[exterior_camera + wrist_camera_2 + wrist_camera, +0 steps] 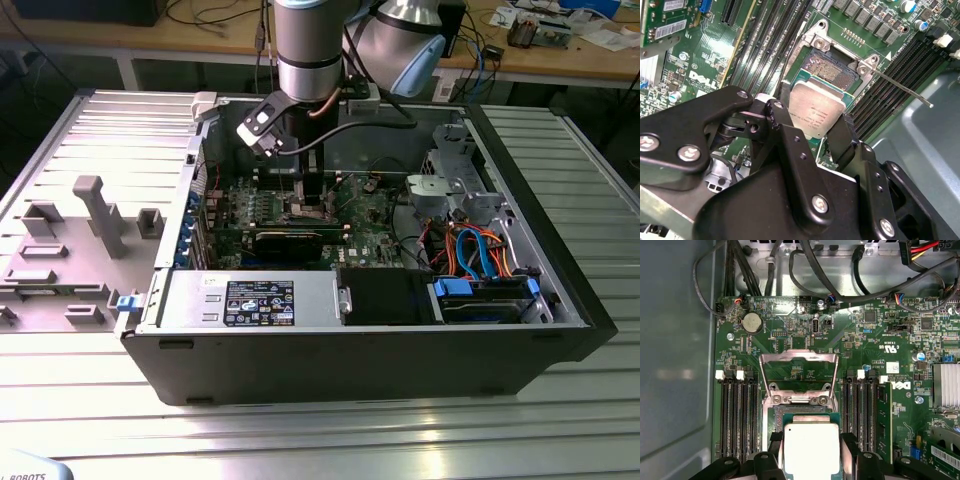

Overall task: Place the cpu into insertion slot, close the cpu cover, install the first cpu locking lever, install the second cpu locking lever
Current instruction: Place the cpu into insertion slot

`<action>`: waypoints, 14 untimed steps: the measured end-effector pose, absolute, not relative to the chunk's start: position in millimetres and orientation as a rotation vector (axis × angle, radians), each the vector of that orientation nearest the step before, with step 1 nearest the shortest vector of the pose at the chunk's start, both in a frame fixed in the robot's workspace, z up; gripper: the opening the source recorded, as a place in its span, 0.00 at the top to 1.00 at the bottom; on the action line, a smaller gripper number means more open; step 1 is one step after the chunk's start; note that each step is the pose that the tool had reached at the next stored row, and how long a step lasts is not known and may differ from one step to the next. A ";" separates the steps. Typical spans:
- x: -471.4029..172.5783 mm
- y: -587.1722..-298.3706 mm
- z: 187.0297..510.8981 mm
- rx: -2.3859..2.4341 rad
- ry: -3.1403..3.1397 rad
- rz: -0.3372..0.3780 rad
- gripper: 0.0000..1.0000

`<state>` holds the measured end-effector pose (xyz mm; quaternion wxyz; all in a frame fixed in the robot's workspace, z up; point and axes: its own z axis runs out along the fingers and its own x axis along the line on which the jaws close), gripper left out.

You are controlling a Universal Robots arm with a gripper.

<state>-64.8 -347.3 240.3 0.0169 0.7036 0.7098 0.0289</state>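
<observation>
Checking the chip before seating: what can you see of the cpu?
The cpu is a small flat square: silvery-grey metal lid on a green rim, faint print on top. The tool pinches two opposite edges, lid up, over part of the open slot, whose contacts show beyond it. Whether it touches the slot cannot be told.

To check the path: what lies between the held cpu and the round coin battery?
In the first wrist view, the open cpu cover, a silvery frame, lies between the cpu and the coin battery.
</observation>
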 end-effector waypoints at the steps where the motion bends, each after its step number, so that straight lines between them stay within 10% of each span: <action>1: -64.8 -347.3 240.2 2.187 2.206 0.090 0.46; 14: -64.8 -347.2 229.3 2.187 2.206 0.090 0.46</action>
